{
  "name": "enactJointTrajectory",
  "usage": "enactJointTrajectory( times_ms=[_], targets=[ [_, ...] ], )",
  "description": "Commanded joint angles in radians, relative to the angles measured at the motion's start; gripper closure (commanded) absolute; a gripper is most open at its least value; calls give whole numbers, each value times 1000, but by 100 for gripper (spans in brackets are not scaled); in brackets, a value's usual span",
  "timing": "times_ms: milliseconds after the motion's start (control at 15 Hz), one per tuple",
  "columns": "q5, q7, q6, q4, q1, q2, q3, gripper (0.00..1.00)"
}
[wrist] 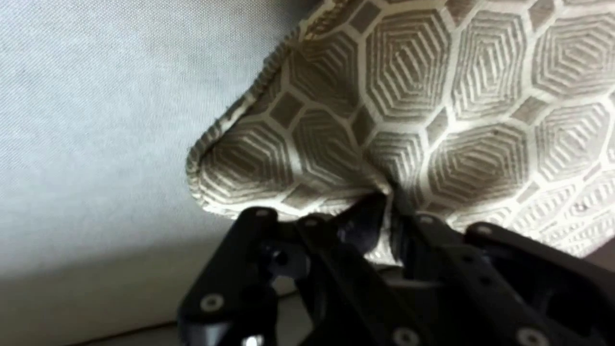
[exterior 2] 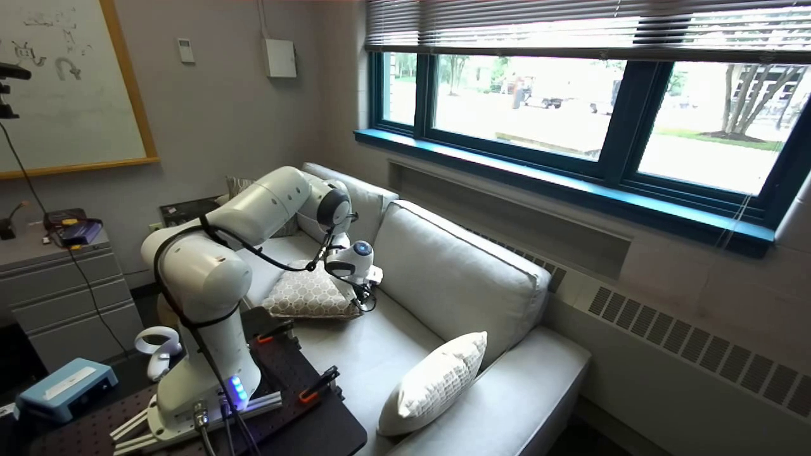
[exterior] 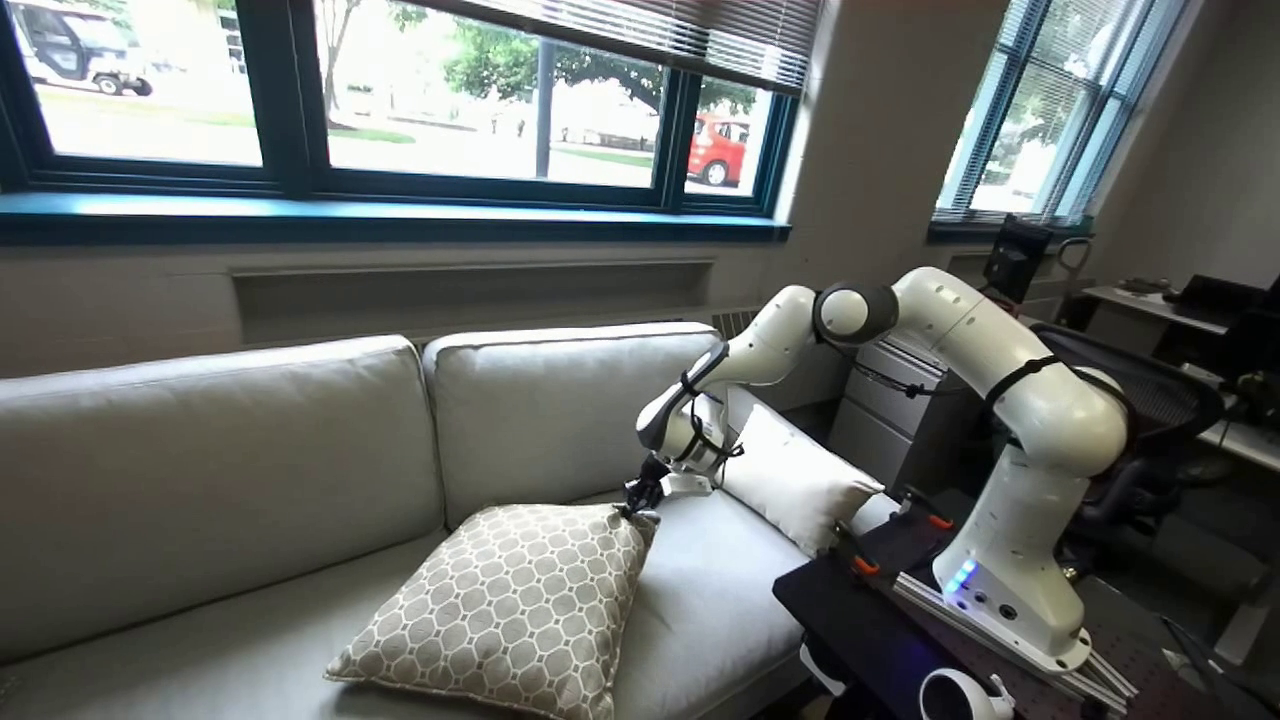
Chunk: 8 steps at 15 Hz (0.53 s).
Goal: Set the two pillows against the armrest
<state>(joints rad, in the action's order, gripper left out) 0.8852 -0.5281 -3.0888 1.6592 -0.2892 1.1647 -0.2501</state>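
One latticed pillow is pinched near a corner by the tool — the white pillow is propped, tilted, against the armrest.

You see daylight through a blue-framed window, blind partly lowered; a tan-edged whiteboard hangs on the wall.

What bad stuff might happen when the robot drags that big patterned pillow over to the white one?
The patterned pillow might slip free, because the gripper has its jaws shut on just a small fold near one corner. Most of it seems to lie on the sofa seat, so it may drag or twist instead of lifting. It could also bump the white pillow, tilted beside the armrest, and knock it over.
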Motion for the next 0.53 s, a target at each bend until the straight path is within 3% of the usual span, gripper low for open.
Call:
enactJointTrajectory(
  times_ms=[0,200,400,467],
  targets=[
    [91,89,-204,225,-109,-209,42,99],
    [206,143,-330,346,-191,-327,72,99],
    [332,146,-432,462,-206,-426,83,99],
    [380,175,-382,484,-281,-471,184,99]
  ],
)
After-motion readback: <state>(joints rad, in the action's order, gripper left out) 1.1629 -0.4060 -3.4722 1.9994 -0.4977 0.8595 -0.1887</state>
